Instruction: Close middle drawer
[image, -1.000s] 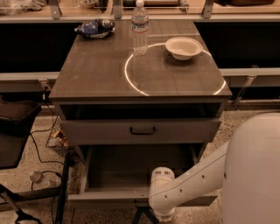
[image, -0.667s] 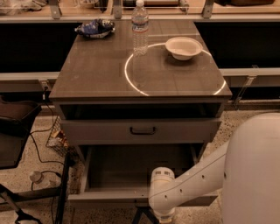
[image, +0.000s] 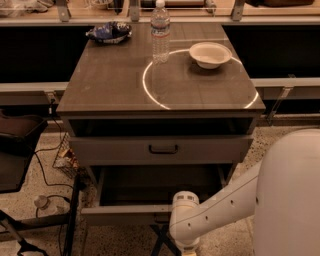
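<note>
The middle drawer (image: 125, 214) has slid a little toward twelve o'clock, into the cabinet. Its front lip sits higher in the view than a second ago, and less of its dark inside shows. The gripper is out of sight at six o'clock, below the arm's white wrist (image: 185, 215), which overlaps that lip.

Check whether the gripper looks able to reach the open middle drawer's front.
Probably yes: the middle drawer stands pulled far out, its front right at the arm, nothing visibly between. The gripper itself is out of view, below the frame's bottom edge.
</note>
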